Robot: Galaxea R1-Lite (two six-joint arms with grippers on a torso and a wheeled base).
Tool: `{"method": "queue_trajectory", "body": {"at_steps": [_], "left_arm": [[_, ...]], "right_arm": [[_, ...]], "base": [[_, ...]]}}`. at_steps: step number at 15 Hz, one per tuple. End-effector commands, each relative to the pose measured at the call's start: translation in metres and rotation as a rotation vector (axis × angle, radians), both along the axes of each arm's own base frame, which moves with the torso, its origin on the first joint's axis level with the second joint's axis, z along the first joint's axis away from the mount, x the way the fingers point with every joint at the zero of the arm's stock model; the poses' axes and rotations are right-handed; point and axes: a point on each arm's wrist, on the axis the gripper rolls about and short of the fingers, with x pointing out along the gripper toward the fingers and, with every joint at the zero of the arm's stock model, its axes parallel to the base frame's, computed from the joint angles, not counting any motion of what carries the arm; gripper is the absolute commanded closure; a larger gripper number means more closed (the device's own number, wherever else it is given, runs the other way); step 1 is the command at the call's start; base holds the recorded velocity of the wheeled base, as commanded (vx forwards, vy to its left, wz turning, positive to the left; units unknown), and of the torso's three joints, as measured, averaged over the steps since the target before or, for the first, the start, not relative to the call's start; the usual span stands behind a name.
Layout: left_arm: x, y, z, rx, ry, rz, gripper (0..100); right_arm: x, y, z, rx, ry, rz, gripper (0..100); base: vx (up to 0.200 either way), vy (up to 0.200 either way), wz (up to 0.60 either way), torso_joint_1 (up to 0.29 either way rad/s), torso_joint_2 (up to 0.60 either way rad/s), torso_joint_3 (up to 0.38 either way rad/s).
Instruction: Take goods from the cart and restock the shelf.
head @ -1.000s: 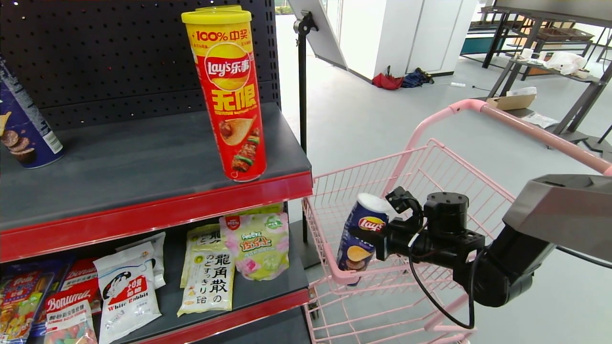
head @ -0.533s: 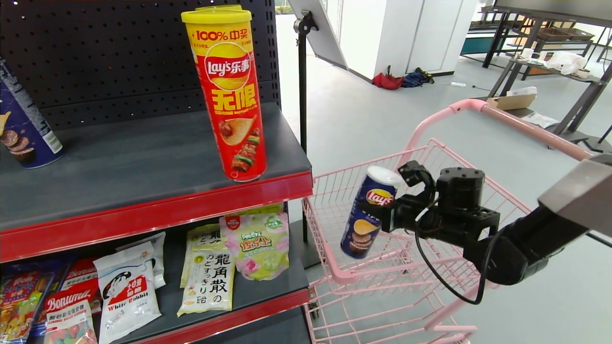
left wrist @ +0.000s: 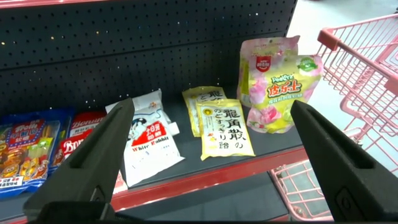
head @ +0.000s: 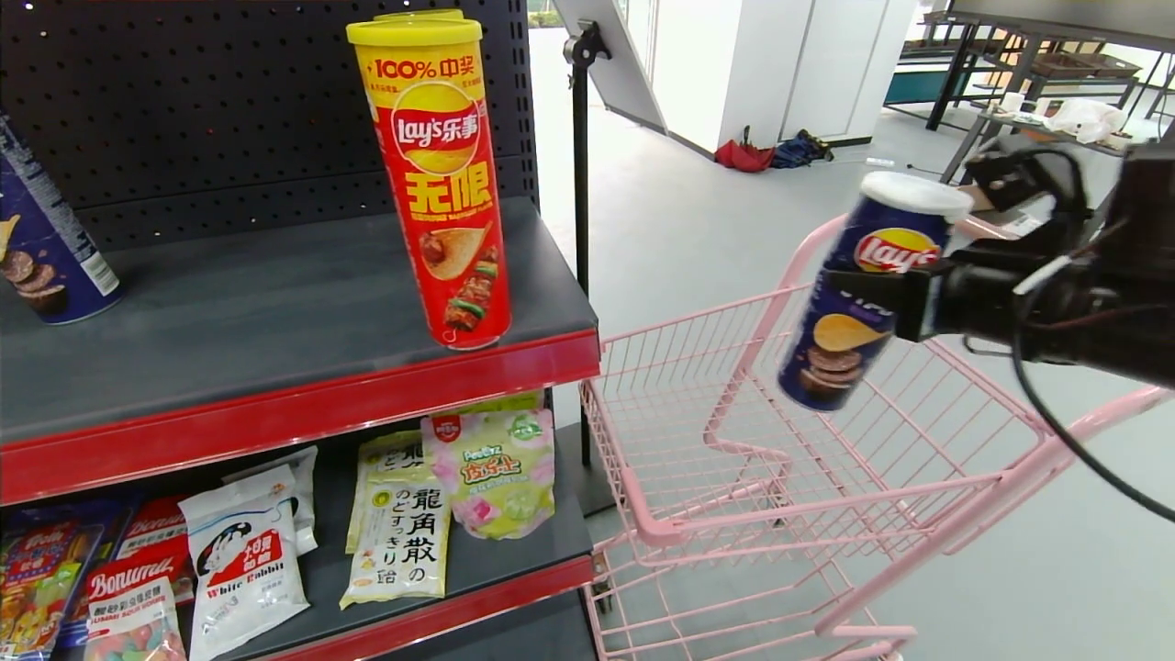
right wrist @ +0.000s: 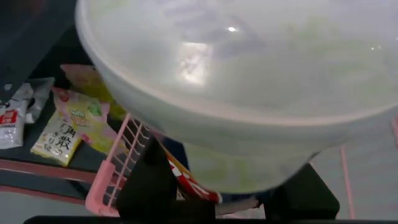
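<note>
A shelf [head: 275, 303] beside the pink cart [head: 633, 496] carries a red chip can [head: 441, 184], so restocking looks partly done. Above the cart, the right tool [head: 872, 298] clamps a blue chip can [head: 835, 353] not yet shelved, its long axis near upright, lid up, base tilted shelfward. The left tool [left wrist: 212, 106] gapes wide, holding nothing.

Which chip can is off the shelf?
The white-lidded blue can held in the right gripper; the red can and the other blue can stand on the shelf.
</note>
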Motion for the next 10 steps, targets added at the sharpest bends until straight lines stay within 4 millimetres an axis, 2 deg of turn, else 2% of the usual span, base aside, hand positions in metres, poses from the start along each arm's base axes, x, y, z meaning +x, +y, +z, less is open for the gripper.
{"method": "queue_trajectory", "body": {"at_steps": [1,2,3,4,5,8,10], "left_arm": [[0.0,0.0,0.0,-0.001,-0.001,0.0,0],[0.0,0.0,0.0,-0.001,0.001,0.0,0],[0.0,0.0,0.0,-0.001,-0.001,0.0,0],[0.0,0.0,0.0,0.001,-0.001,0.0,0],[0.0,0.0,0.0,-0.001,0.001,-0.002,0],[0.0,0.0,0.0,-0.001,-0.001,-0.007,0],[0.0,0.0,0.0,-0.001,0.001,-0.007,0]], "right_arm": [[-0.128,-0.036,0.021,-0.035,-0.033,-0.155,100],[-0.151,-0.043,0.011,-0.03,-0.042,-0.182,100],[-0.165,-0.05,-0.001,-0.022,-0.04,-0.25,100],[-0.166,-0.052,-0.003,-0.022,-0.039,-0.264,100],[-0.193,-0.063,-0.015,-0.02,-0.066,-0.4,100],[-0.221,-0.069,-0.041,-0.049,0.034,-0.49,100],[-0.23,-0.069,-0.049,-0.058,0.023,-0.485,100]], "base": [[0.0,0.0,0.0,0.0,0.0,0.0],[0.0,0.0,0.0,0.0,0.0,0.0],[0.0,0.0,0.0,0.0,0.0,0.0],[0.0,0.0,0.0,0.0,0.0,0.0],[0.0,0.0,0.0,0.0,0.0,0.0],[0.0,0.0,0.0,0.0,0.0,0.0],[0.0,0.0,0.0,0.0,0.0,0.0]]}}
